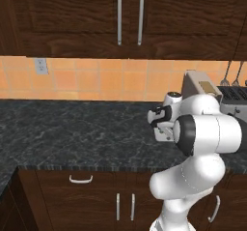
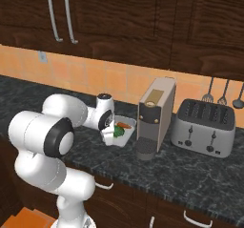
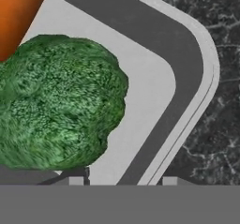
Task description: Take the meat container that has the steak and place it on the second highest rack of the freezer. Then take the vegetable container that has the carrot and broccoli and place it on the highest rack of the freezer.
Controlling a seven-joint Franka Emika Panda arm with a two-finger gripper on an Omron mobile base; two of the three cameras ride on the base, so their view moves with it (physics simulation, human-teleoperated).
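Our gripper point(image 2: 110, 132) sits low over the vegetable container point(image 2: 125, 132), its rim point(image 3: 206, 78) directly beneath. Broccoli point(image 3: 56, 101) and carrot point(image 3: 18, 12) lie inside. We cannot tell how the jaws stand.

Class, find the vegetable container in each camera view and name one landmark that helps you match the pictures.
Left base view: I cannot find it; the arm stands where it would be.
Right base view: vegetable container at centre, left of the coffee machine.
Hand view: its white rim curves down the right; broccoli left.
Shared landmark: the dark counter.

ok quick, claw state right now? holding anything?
Claw: down at the rim of the vegetable container, beside the broccoli. Open or closed on the rim: cannot be told.
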